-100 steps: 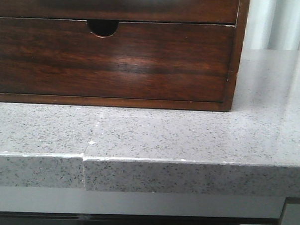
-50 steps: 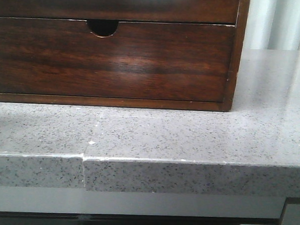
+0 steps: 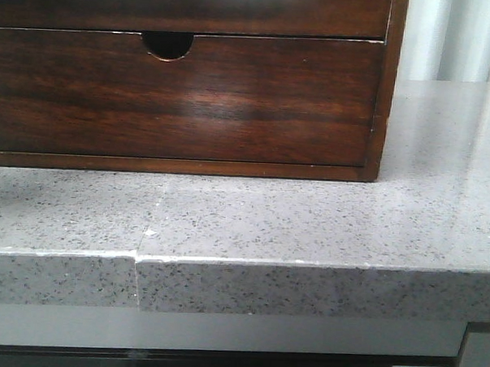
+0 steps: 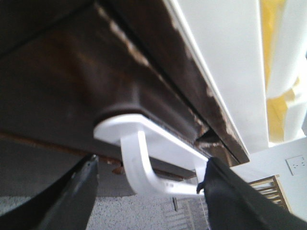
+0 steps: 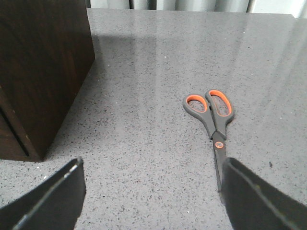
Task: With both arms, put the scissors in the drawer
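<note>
Wood box: dark reddish-brown glossy cabinet [image 3: 230, 162] sitting on the speckled grey stone counter [image 3: 308, 227], filling most of the front view.
Drawer: the drawer [image 3: 350, 17] is the upper one, only its bottom strip in frame, white cut-out at the top edge.
Lower front: drawer front with the little half-round notch [image 3: 167, 45], looks closed.
Left gripper: left gripper [image 4: 148, 179] is right up at the dark wood, fingers spread either side of a white handle piece [image 4: 144, 158], can't tell if they touch it.
Right gripper: right gripper [image 5: 151, 191] wide apart over the counter, nothing in it.
Scissors: grey scissors [image 5: 213, 124] with orange-lined loops, flat on the counter, well apart from the cabinet, tip near one right finger.
</note>
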{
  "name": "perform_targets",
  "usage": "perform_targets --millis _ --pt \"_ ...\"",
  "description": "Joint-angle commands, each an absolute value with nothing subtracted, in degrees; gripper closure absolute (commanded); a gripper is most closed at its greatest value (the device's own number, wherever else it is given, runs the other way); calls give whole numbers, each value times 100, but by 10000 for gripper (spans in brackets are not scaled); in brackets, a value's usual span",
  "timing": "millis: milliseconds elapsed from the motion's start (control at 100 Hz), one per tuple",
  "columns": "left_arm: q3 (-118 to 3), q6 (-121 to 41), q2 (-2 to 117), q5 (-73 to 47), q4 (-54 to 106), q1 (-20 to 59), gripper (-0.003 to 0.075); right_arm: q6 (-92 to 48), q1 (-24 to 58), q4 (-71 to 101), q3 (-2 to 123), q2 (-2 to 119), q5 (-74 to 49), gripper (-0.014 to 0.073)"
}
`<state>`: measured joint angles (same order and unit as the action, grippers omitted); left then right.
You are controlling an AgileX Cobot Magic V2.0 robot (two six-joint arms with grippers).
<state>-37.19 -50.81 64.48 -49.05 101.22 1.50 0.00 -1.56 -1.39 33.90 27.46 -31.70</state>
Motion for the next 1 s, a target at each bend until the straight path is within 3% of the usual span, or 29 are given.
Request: perform_targets --millis 0,460,750,990 --pt "-4056 -5148 6579 -5238 10706 269 293 -39 -194 -146 3581 2831 -2721 67" --pt "-4414 -5148 7185 -5362 10706 522 303 -39 -194 -146 3581 2831 -2717 67" --pt "-4414 -5148 7185 -5393 10706 510 525 -39 -194 -146 3581 2831 -2717 67" --pt "-4414 -5148 7185 -5746 10659 510 626 -39 -194 -146 3581 2831 -2717 67"
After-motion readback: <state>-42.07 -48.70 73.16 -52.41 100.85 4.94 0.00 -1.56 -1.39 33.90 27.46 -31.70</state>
